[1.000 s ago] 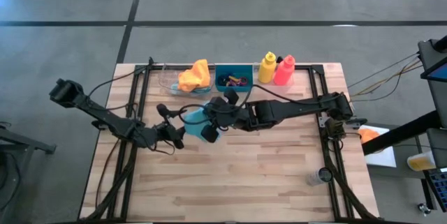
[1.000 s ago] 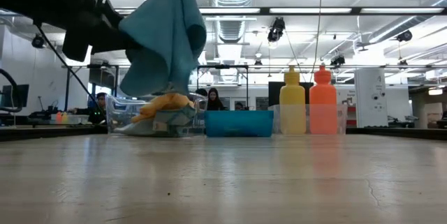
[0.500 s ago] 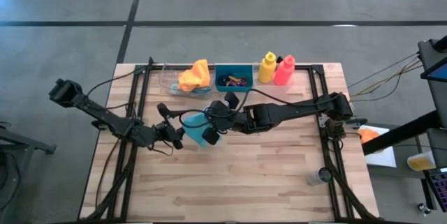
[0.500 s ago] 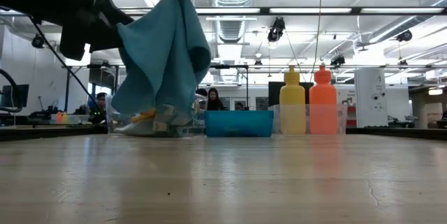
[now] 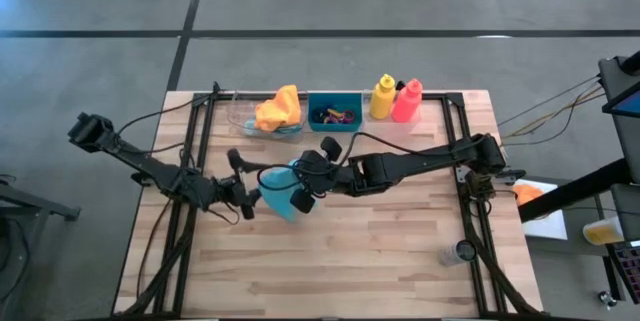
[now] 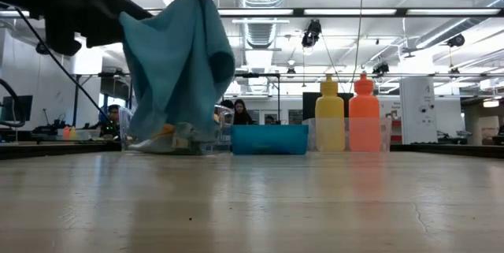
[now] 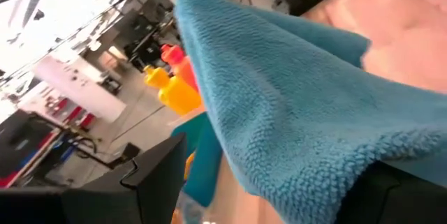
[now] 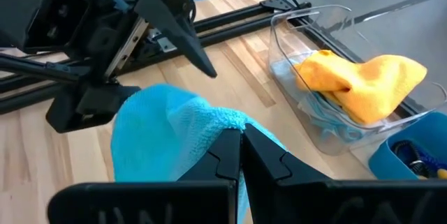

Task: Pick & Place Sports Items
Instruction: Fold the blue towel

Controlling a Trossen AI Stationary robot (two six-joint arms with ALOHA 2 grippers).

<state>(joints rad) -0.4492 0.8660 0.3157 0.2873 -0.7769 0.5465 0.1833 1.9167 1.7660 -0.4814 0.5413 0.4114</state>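
- The right gripper (image 5: 303,197) is hanging over the middle of the pale wooden slatted surface (image 5: 380,261), its fingers (image 8: 234,155) clenched tight on a top fold of the soft teal terry cloth (image 5: 283,186), so that the cloth is drooping freely in the air instead of lying flat.
- In the low view the teal cloth (image 6: 179,64) is dangling as a long drape whose lower edge appears to be clear of the surface; this looks like a carry, or a handover being set up.
- The left gripper (image 5: 245,197) is facing the cloth from just beside it with its fingers (image 8: 183,28) spread apart and grasping nothing, and the hanging fabric is filling its wrist view, probably so that it can take or steady the loose part.
- Beyond the grippers, at the far edge, a clear plastic tray (image 5: 245,118) is holding a crumpled orange cloth (image 5: 279,108) over a pale blue one (image 8: 323,109).
- Beside the tray a teal rectangular bin (image 5: 334,113) is keeping the small coloured rings (image 5: 336,116) together.
- Next along, a yellow bottle (image 5: 383,97) and a pink-red bottle (image 5: 406,101) are standing upright, touching or nearly so.
- In my judgement the teal cloth is belonging with the other cloths in the tray.
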